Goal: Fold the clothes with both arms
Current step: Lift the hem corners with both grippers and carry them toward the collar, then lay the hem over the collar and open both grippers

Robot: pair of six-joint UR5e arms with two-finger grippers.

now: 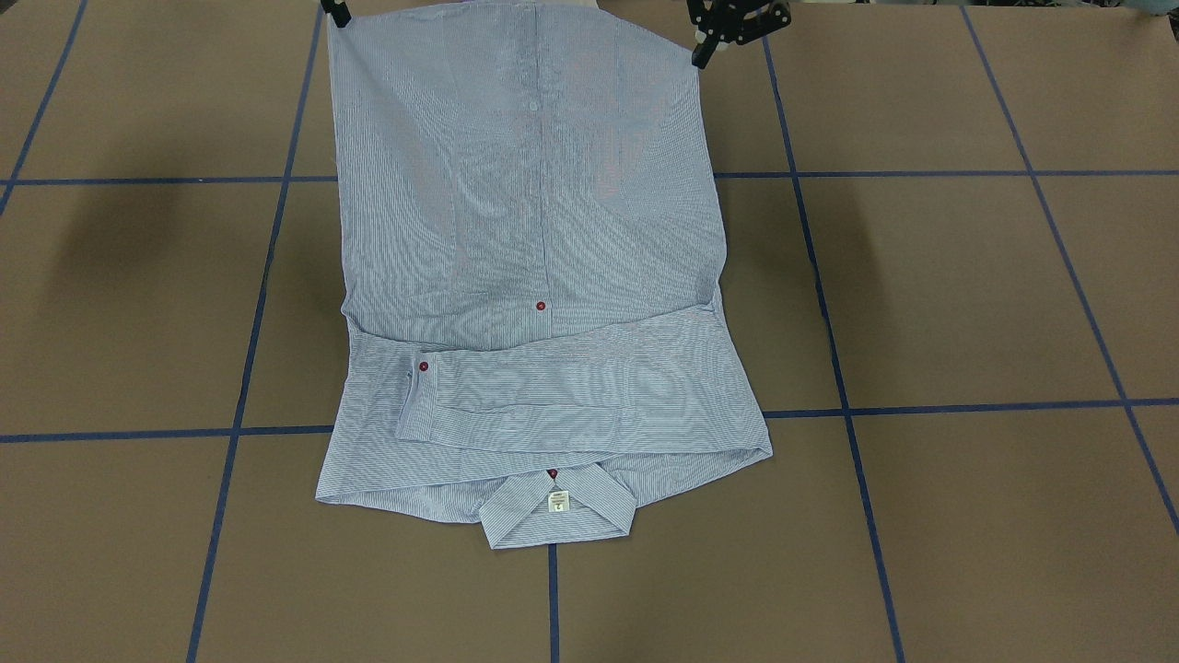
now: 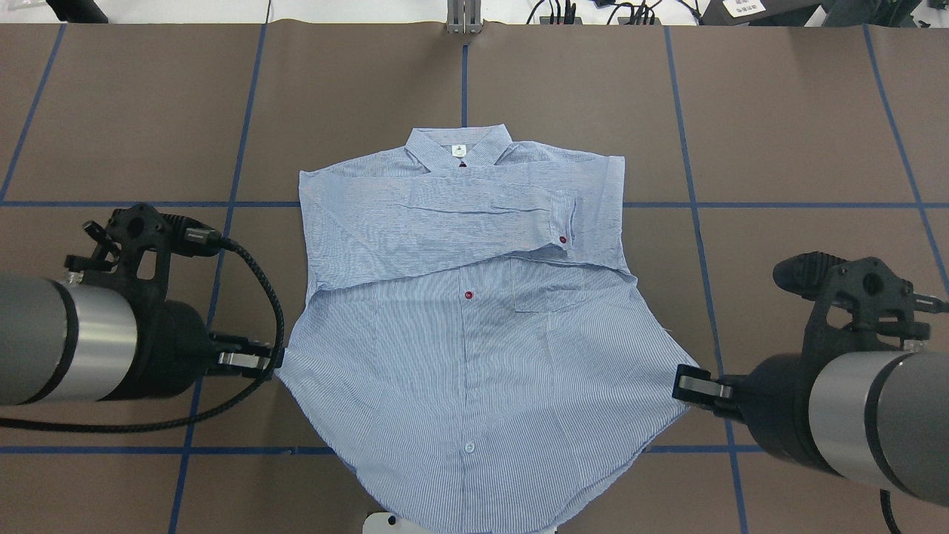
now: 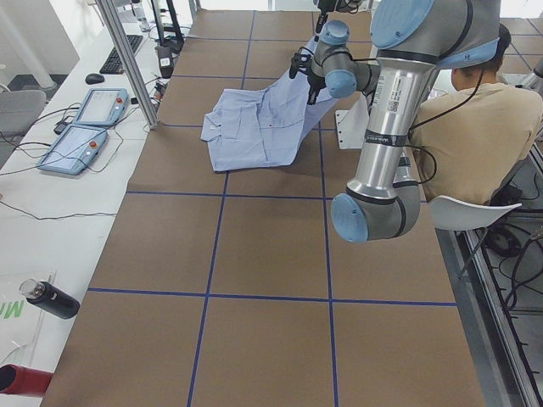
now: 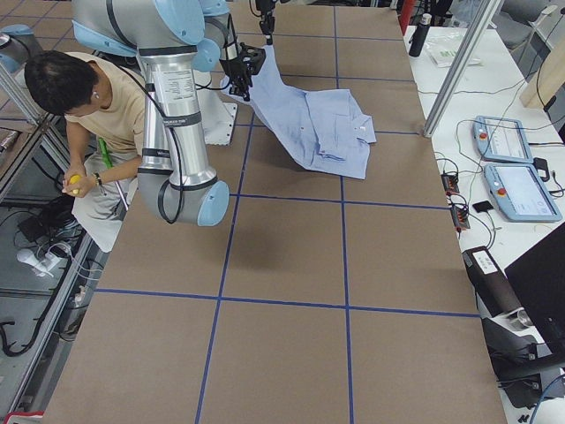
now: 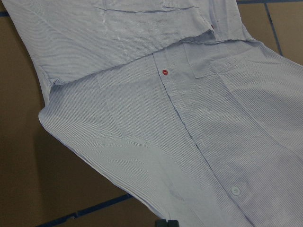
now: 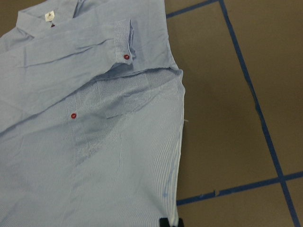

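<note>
Hanging between two arms, the hem end of a light blue, finely white-striped long-sleeved button-up shirt (image 2: 460,371) is raised off the brown, blue-taped bench (image 2: 778,148). Its collar (image 2: 460,144) end lies flat on the surface. The black two-finger left gripper (image 2: 259,361) is pinched tight on the hem corner on its side, and the black right gripper (image 2: 688,386) is clamped on the opposite corner, so the cloth spreads between them. One sleeve (image 2: 489,211) is folded across the chest, its cuff just above the chest pocket (image 2: 545,300). The pocket lies flat; I cannot tell whether anything is inside it.
</note>
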